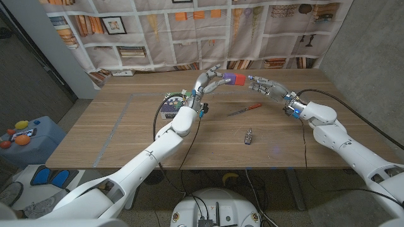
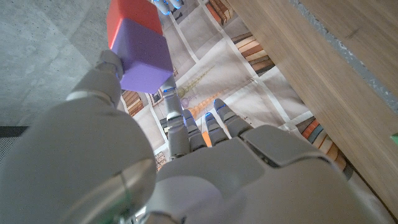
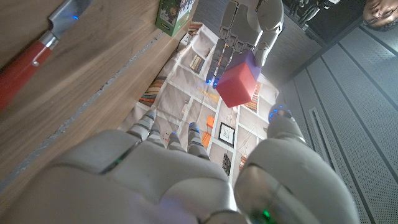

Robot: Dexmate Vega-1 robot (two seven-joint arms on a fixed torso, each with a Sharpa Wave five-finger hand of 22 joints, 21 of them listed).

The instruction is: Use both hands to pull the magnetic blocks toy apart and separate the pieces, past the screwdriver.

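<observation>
While both arms reach toward the upper middle of the head view, the left hand (image 1: pixel 207 82) holds the magnetic blocks toy (image 1: pixel 234 79) up off the surface (image 1: pixel 126 126), purple end in its fingers, and the right hand (image 1: pixel 265 85) sits just right of the red end, fingers apart. The screwdriver (image 1: pixel 245 110) lies below, a small metal piece (image 1: pixel 249 135) lower still.

Left wrist view: toy (image 2: pixel 138 46) top left, pinched.

Right wrist view: toy (image 3: pixel 238 83) upper middle, not gripped by the right hand, screwdriver (image 3: pixel 37 53) top left.

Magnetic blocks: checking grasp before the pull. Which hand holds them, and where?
The left hand pinches the magnetic blocks at the purple end; the right hand is open, just short of the red end.
</observation>
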